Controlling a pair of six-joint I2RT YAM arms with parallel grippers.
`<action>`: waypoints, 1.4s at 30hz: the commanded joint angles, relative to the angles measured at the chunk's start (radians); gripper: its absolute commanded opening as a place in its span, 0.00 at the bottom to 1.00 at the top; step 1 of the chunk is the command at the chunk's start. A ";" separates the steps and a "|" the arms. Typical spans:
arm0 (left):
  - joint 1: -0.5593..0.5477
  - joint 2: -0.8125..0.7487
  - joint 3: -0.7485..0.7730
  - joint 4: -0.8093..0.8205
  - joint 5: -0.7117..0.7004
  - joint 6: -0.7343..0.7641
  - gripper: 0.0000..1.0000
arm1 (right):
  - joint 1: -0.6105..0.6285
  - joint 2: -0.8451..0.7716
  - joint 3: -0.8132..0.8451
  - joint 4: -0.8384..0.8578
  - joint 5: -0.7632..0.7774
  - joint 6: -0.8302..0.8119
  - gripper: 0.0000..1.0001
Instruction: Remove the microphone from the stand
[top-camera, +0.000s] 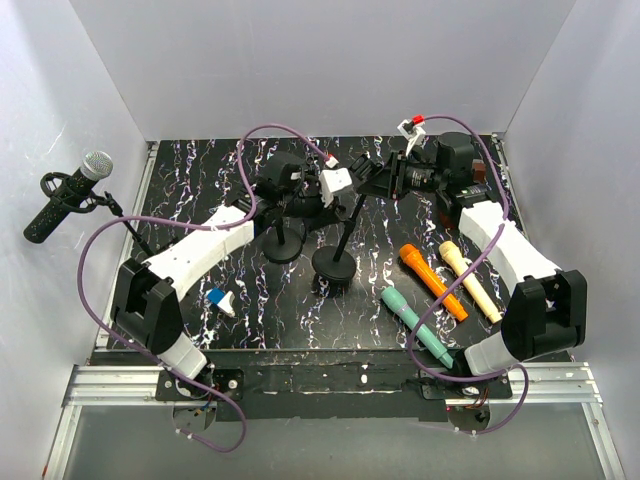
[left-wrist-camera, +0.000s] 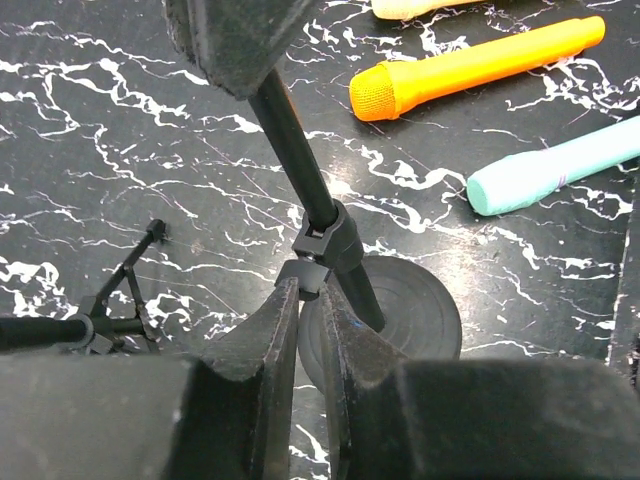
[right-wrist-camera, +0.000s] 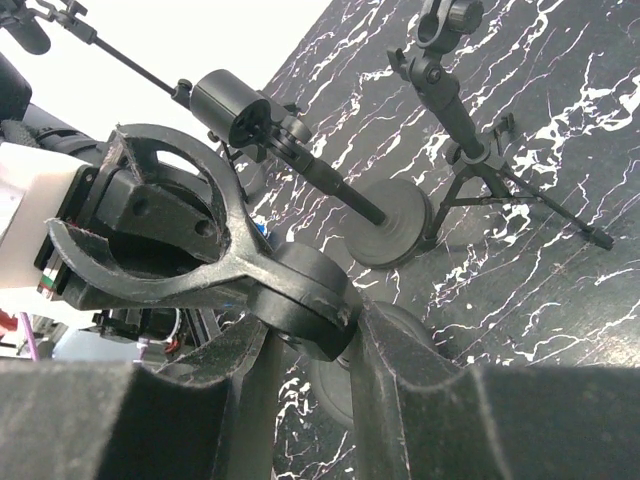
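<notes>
The black microphone with a silver head (top-camera: 68, 195) sits in a tripod stand's clip at the far left, away from both grippers; its tip shows in the right wrist view (right-wrist-camera: 25, 25). A round-base stand (top-camera: 335, 268) stands mid-table with an empty clip (right-wrist-camera: 160, 220). My left gripper (top-camera: 347, 213) is shut on that stand's pole at its collar (left-wrist-camera: 318, 255). My right gripper (top-camera: 368, 186) is shut on the clip's knuckle (right-wrist-camera: 305, 290) at the top of the same stand.
A second round-base stand (top-camera: 283, 247) is just left of the held one. An orange microphone (top-camera: 432, 281), a cream one (top-camera: 470, 280) and a teal one (top-camera: 416, 325) lie at the right. A small blue-and-white piece (top-camera: 222, 300) lies front left. A small tripod stand (right-wrist-camera: 470, 150) is nearby.
</notes>
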 joint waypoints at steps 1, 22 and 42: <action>0.023 0.016 0.049 -0.016 0.018 -0.099 0.00 | 0.004 -0.069 0.015 0.041 -0.096 0.010 0.01; 0.008 -0.079 -0.046 0.066 0.160 0.262 0.54 | 0.001 -0.097 0.009 0.052 -0.109 0.031 0.01; -0.076 -0.091 -0.076 -0.049 -0.015 0.506 0.43 | 0.001 -0.074 0.030 0.086 -0.129 0.065 0.01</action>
